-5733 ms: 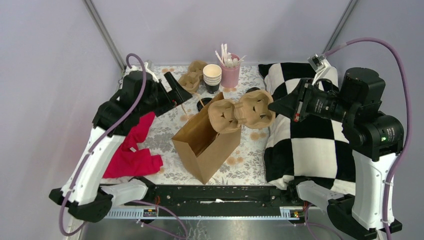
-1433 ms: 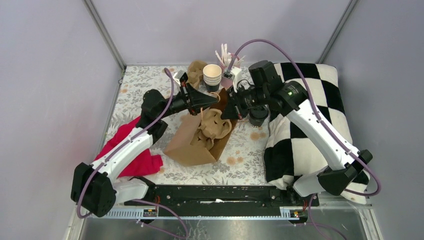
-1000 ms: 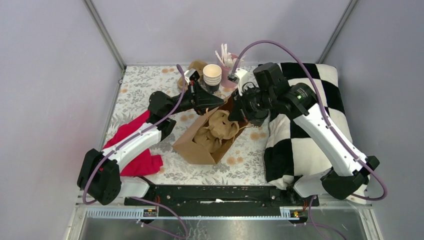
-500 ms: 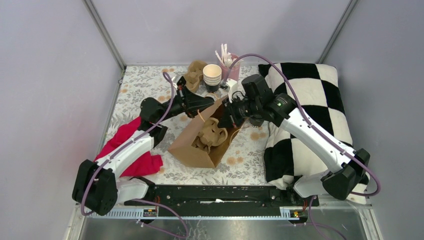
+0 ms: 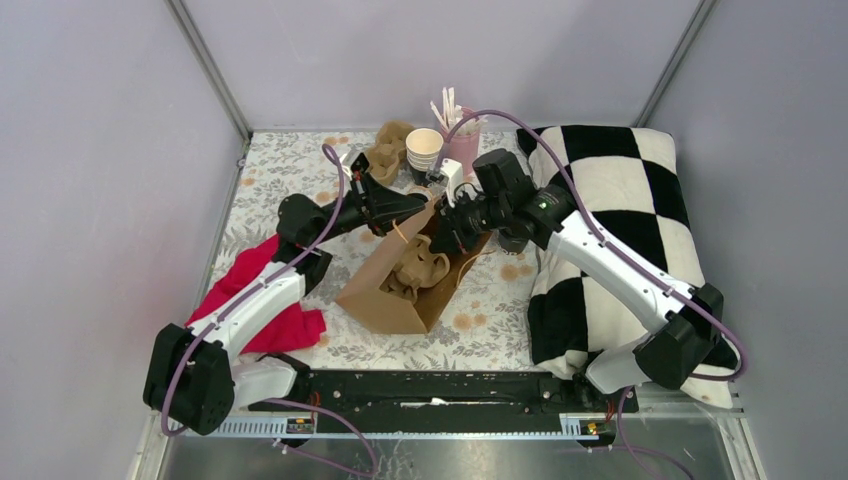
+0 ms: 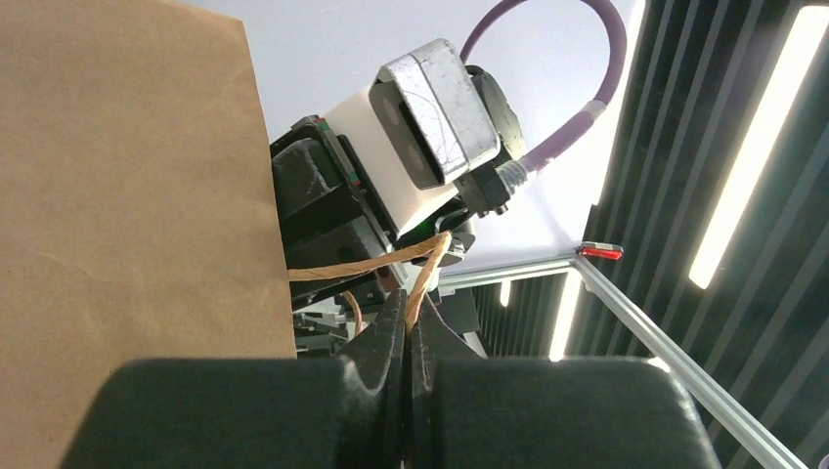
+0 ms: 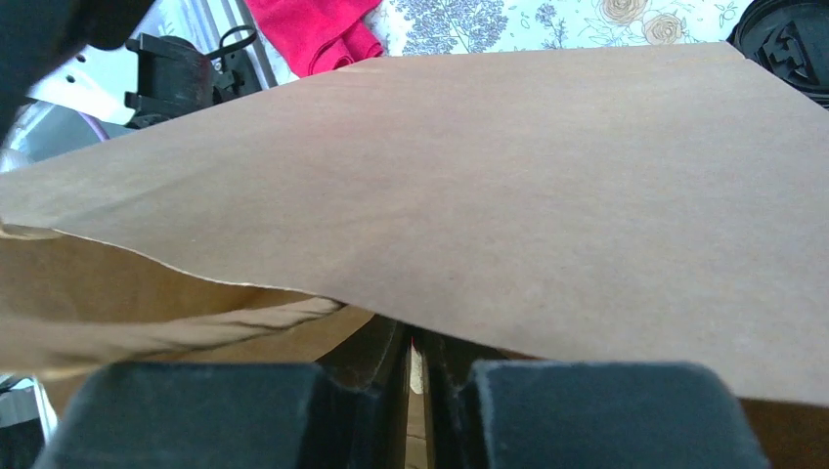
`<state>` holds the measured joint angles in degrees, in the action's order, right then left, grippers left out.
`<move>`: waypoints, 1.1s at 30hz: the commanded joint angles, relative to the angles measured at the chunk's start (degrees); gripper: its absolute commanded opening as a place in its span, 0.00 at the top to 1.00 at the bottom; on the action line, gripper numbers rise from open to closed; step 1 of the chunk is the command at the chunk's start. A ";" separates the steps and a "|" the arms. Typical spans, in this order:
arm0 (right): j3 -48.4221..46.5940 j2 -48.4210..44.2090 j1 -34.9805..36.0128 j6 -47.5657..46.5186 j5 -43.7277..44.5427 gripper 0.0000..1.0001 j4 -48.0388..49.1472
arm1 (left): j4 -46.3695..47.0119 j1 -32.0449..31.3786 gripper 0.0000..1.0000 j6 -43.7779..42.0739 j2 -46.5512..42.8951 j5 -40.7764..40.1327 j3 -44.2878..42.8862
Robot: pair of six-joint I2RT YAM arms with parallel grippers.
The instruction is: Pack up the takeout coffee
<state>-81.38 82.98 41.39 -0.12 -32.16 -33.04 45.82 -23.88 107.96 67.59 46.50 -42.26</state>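
Top view: the paper bag [image 5: 380, 300] leans mid-bench [image 5: 290, 170]. The takeout coffee [image 5: 514, 243] stands just right of it, partly hidden behind the right arm.

Left wrist view: left jaws are clamped on the bag's twine handle [image 6: 430, 272].

Right wrist view: right jaws are narrow at the bag's rim; whether they grip it cannot be told.

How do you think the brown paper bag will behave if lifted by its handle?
Probably light but floppy: the bag leans and its mouth gapes, so it may sag. Its thin twine handle, pinched in the left claw, may let it swing. The cardboard tray inside could shift.
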 commanded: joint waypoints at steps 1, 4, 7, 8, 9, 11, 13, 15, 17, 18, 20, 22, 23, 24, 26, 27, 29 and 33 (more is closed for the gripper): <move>1.97 -0.94 0.54 -2.56 0.57 0.86 5.74 | 1.35 0.58 1.00 -1.18 -0.14 1.15 -0.77; 2.20 0.17 0.54 -2.38 0.90 0.83 7.09 | 1.04 0.88 1.00 -1.18 -0.05 1.46 -0.71; 2.52 0.09 0.54 -2.81 2.65 0.81 7.51 | 0.78 1.51 1.00 -1.18 -0.22 1.72 -0.62; 3.46 -0.54 0.58 -2.89 3.34 0.79 8.59 | 0.76 1.74 1.00 -1.18 -0.30 1.81 -0.63; 4.11 -1.03 0.54 -3.16 3.66 0.78 9.50 | 0.69 1.92 1.00 -1.15 -0.29 1.83 -0.63; 4.22 -0.81 0.54 -4.01 2.85 0.77 9.59 | 0.67 2.07 1.00 -1.14 -0.19 2.05 -0.73; 3.48 0.32 0.54 -4.62 1.88 0.78 8.81 | 0.65 2.08 1.00 -1.09 -0.03 2.20 -0.89; 2.83 1.28 0.55 -5.03 1.72 0.79 7.59 | 0.67 2.15 1.00 -1.12 0.12 2.25 -0.96; 2.00 1.48 0.56 -5.04 3.94 0.79 6.61 | 0.40 2.26 1.00 -1.37 0.30 2.64 -0.98; 0.78 1.59 0.54 -4.90 5.81 0.79 5.37 | -0.32 2.27 1.00 -1.79 0.30 2.90 -1.10; -2.23 1.74 0.54 -4.64 9.31 0.76 1.83 | -2.15 2.30 1.00 -3.00 0.19 3.14 -1.24; -3.89 0.99 0.55 -2.89 12.73 0.69 -0.53 | -3.76 2.47 1.00 -4.34 0.24 3.38 -1.54; -4.48 0.26 0.54 -1.62 14.19 0.65 -1.65 | -4.45 2.56 1.00 -4.89 0.32 3.46 -1.74; -5.16 -0.46 0.55 0.22 15.50 0.60 -2.81 | -5.23 2.60 1.00 -5.56 0.49 3.61 -2.15; -7.37 -2.01 0.54 4.57 17.17 0.44 -5.25 | -7.40 2.69 1.00 -7.17 0.83 3.96 -3.53; -9.12 -2.33 0.54 7.22 18.04 0.36 -6.99 | -8.17 2.69 1.00 -7.84 1.07 4.14 -4.07; -14.64 -1.83 0.54 12.34 20.60 0.28 -12.16 | -8.87 2.69 1.00 -8.55 1.50 4.41 -4.76; -24.32 -0.91 0.54 21.74 29.87 0.09 -23.72 | -9.04 2.70 1.00 -8.91 2.08 4.47 -5.20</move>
<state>-96.66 83.94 41.54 10.44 -12.78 -44.95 36.42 -21.50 101.47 69.41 49.74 -44.86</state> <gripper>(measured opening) 0.815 0.011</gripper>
